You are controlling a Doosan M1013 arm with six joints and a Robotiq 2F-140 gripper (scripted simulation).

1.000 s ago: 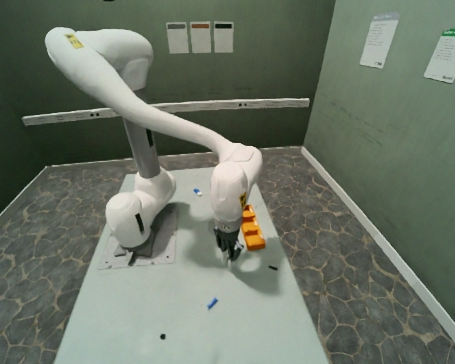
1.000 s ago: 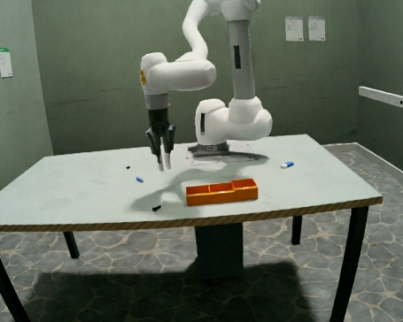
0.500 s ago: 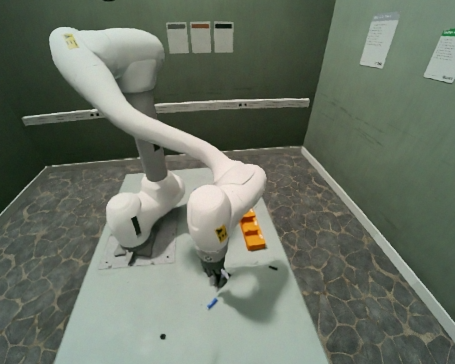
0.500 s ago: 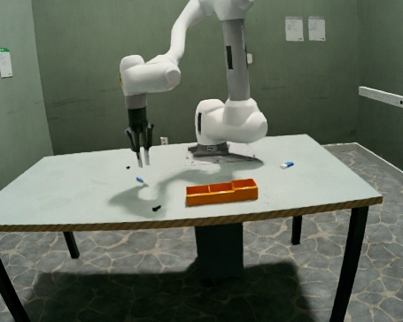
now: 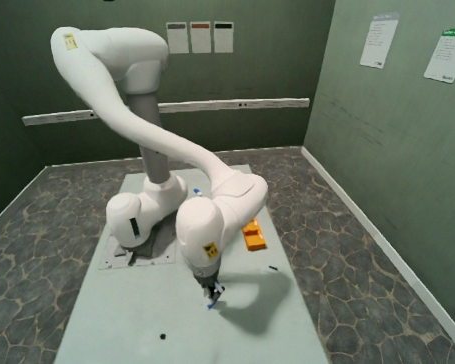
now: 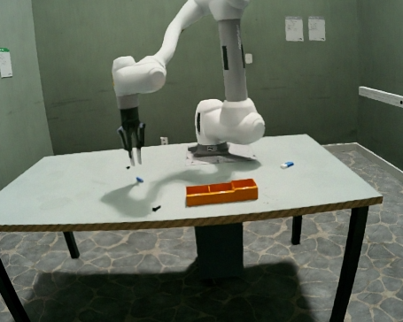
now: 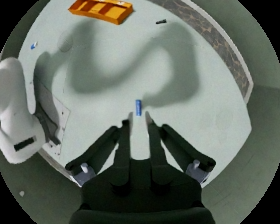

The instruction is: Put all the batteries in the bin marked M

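The open, empty fingers hang above the bench (image 6: 297,186), with 1 small blue battery (image 7: 138,104) lying just ahead of their tips, its long axis pointing away from them.
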